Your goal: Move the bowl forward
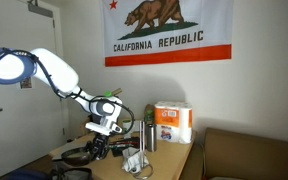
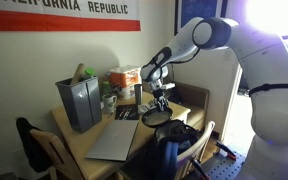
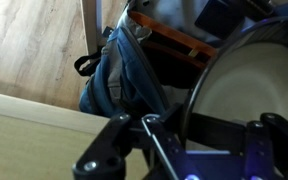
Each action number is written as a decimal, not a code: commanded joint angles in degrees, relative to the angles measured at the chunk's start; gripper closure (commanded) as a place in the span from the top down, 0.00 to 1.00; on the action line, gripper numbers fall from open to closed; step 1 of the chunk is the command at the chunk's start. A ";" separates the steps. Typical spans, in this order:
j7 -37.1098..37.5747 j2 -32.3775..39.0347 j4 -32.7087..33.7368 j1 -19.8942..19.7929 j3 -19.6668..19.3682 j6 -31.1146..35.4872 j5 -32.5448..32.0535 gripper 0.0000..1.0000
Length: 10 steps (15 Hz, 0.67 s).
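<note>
The bowl (image 3: pixel 256 78) is wide and shallow, pale cream inside with a dark rim. It fills the right of the wrist view, and its rim runs down between my fingers. My gripper (image 3: pixel 196 135) is shut on that rim. In an exterior view the gripper (image 2: pixel 161 103) stands right over the bowl (image 2: pixel 156 118) near the table's front edge. In an exterior view the gripper (image 1: pixel 101 138) hangs low over the cluttered table; the bowl is in view there.
A tall metal cup (image 1: pixel 149 135), a paper-towel pack (image 1: pixel 172 122) and crumpled wrappers (image 1: pixel 134 160) are on the table. A laptop (image 2: pixel 114 140) and grey bin (image 2: pixel 81 100) stand beside the bowl. A blue backpack (image 3: pixel 124 75) sits on a chair past the table edge (image 3: pixel 34 110).
</note>
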 commanded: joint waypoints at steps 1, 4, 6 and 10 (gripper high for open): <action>-8.80 -2.70 -1.97 -2.84 2.33 -7.71 1.88 0.05; -13.23 -1.29 -1.73 -3.65 2.91 -14.54 2.31 0.05; -14.42 -0.37 -1.64 -3.74 2.83 -18.77 2.28 0.05; -14.31 1.84 -2.05 -3.62 2.53 -25.61 2.28 0.05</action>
